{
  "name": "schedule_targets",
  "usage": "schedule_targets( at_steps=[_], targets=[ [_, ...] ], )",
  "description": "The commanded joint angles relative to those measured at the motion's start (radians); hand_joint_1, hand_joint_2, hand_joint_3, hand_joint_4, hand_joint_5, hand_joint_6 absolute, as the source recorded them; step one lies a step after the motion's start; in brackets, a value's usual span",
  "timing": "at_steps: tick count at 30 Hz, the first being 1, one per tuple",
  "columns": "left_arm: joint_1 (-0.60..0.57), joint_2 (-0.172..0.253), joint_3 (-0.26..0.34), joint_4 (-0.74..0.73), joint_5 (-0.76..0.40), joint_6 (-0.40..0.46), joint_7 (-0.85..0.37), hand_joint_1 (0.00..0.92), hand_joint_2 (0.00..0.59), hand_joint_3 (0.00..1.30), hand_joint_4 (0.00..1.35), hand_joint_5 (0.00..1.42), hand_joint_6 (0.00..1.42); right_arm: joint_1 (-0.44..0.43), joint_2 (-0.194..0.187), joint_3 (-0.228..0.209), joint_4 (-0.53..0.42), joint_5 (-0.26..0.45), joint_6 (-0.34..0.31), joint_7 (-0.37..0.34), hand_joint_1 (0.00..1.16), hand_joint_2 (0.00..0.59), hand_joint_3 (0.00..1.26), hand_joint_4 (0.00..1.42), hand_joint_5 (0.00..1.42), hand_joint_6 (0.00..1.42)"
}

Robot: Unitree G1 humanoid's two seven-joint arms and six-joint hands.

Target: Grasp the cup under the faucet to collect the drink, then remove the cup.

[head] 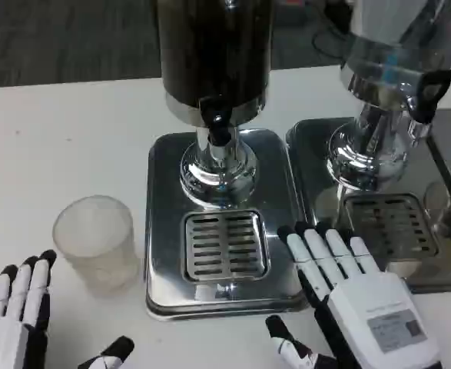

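Nearest, at 7 o'clock, the left hand [14,311] hovers just above the counter [64,138] with fingers [25,280] released, holding nothing, just short of the cup [96,240], probably lined up to grab it. At 5 o'clock the right hand [359,304] hovers spread, also empty. Further back at 12, the faucet [217,127] hangs over the drip tray [223,246]; the cup sits left of it, not yet underneath.

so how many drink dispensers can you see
2: a dark dispenser at top center, and a second dispenser at the upper right. More may be hidden beyond the right edge.
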Motion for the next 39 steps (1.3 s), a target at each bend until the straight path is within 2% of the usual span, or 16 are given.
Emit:
schedule_targets(
  at_steps=[1,11,15,19,22,23,26,27,28,29,30,34,39],
  targets=[
    [0.002,-0.007,-0.003,-0.012,-0.002,0.004,-0.006,0.000,0.129,0.00,0.00,0.00,0.00,-0.005,0.001,-0.007,0.001,0.005,0.005,0.008,0.23,0.391,0.00,0.00,0.00,0.00],
    [0.003,-0.025,0.013,-0.023,-0.008,0.011,0.008,0.000,0.114,0.00,0.00,0.00,0.00,-0.012,0.002,-0.014,0.001,0.017,0.008,0.025,0.23,0.390,0.00,0.00,0.00,0.00],
    [0.005,-0.025,0.069,-0.017,-0.054,-0.019,0.044,0.000,0.111,0.00,0.00,0.00,0.00,0.003,0.032,0.007,-0.008,-0.008,0.034,0.025,0.23,0.390,0.00,0.00,0.00,0.00],
    [-0.017,-0.016,0.118,-0.010,-0.085,-0.072,0.090,0.000,0.107,0.00,0.00,0.00,0.00,0.018,0.041,0.008,-0.006,-0.006,0.043,0.014,0.23,0.390,0.00,0.00,0.00,0.00],
    [-0.062,-0.008,0.148,0.010,-0.117,-0.117,0.107,0.000,0.078,0.00,0.00,0.00,0.00,0.017,0.049,0.015,-0.001,-0.011,0.047,0.014,0.23,0.390,0.00,0.00,0.00,0.00],
    [-0.073,-0.008,0.153,0.014,-0.121,-0.127,0.112,0.000,0.073,0.00,0.00,0.05,0.06,0.015,0.048,0.015,0.000,-0.014,0.046,0.012,0.23,0.390,0.00,0.00,0.00,0.00],
    [-0.091,-0.006,0.180,0.022,-0.107,-0.168,0.171,0.000,0.059,0.05,0.13,0.22,0.33,0.016,0.060,0.019,0.002,-0.017,0.055,0.011,0.23,0.390,0.00,0.00,0.00,0.00],
    [-0.102,-0.010,0.187,0.020,-0.122,-0.168,0.161,0.000,0.052,0.04,0.15,0.25,0.35,0.015,0.064,0.018,0.006,-0.009,0.057,0.012,0.23,0.390,0.00,0.00,0.00,0.00],
    [-0.119,-0.013,0.191,0.025,-0.143,-0.166,0.138,0.000,0.045,0.01,0.09,0.22,0.30,0.012,0.064,0.016,0.010,-0.003,0.054,0.011,0.23,0.390,0.00,0.00,0.00,0.00],
    [-0.136,-0.011,0.193,0.038,-0.168,-0.166,0.108,0.000,0.034,0.00,0.02,0.11,0.14,0.009,0.065,0.019,0.013,-0.006,0.054,0.008,0.23,0.390,0.00,0.00,0.00,0.00],
    [-0.154,-0.006,0.192,0.054,-0.191,-0.168,0.079,0.000,0.014,0.00,0.00,0.04,0.03,0.007,0.068,0.022,0.016,-0.008,0.056,0.007,0.23,0.390,0.00,0.00,0.00,0.00],
    [-0.221,0.005,0.176,0.155,-0.306,-0.202,-0.035,0.000,0.000,0.00,0.00,0.00,0.00,0.006,0.074,0.022,0.021,0.000,0.060,0.008,0.23,0.390,0.00,0.00,0.00,0.00],
    [-0.270,0.009,0.157,0.309,-0.341,-0.280,-0.055,0.000,0.000,0.00,0.00,0.00,0.00,0.005,0.076,0.023,0.024,0.002,0.062,0.008,0.23,0.390,0.00,0.00,0.00,0.00]
  ],
)
